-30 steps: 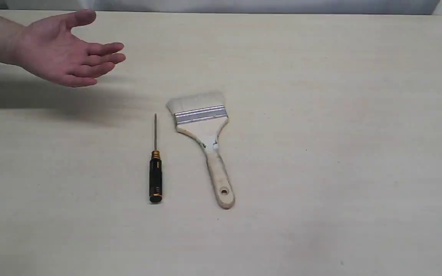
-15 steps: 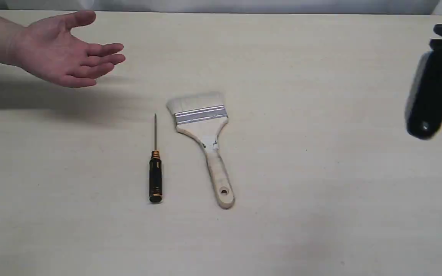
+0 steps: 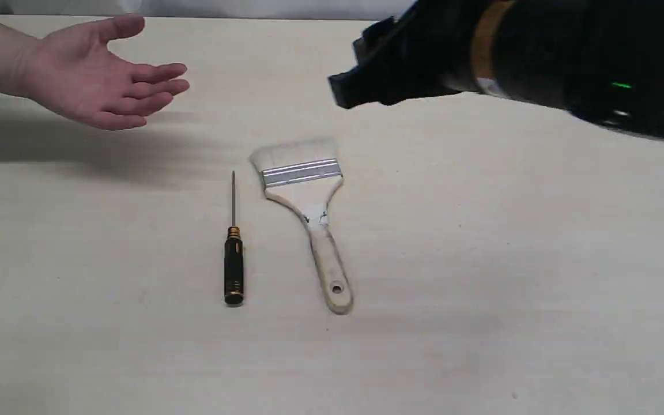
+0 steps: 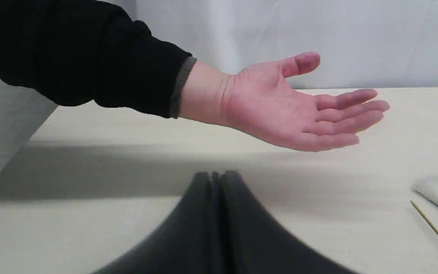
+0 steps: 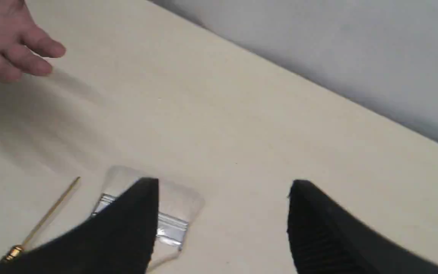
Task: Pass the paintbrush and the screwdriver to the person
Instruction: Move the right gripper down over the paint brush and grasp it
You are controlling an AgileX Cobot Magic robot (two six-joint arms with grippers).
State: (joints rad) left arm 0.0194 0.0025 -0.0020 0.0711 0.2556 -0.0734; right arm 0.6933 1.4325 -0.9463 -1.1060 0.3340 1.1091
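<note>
The black right arm [image 3: 539, 52] has swung in, now blurred above the bench [image 3: 510, 259] beyond the wide pale-bristled, silver-ferruled, wooden-handled paintbrush [image 3: 303, 184], right fingers [image 5: 127, 232] spread and empty. The paintbrush lies unmoved, slim black-handled screwdriver [image 3: 233, 265] just left of it; left fingers [image 4: 242, 213] seemingly pressed together.

Pale beige table [image 3: 482, 259], plain grey-white wall [image 4: 356, 38], soft light

Black arm [image 3: 562, 57], blurred, with what looks like a tan band [image 3: 483, 40] and green light [image 3: 621, 86]; pale hand [image 3: 87, 78], black sleeve [image 4: 82, 53].
</note>
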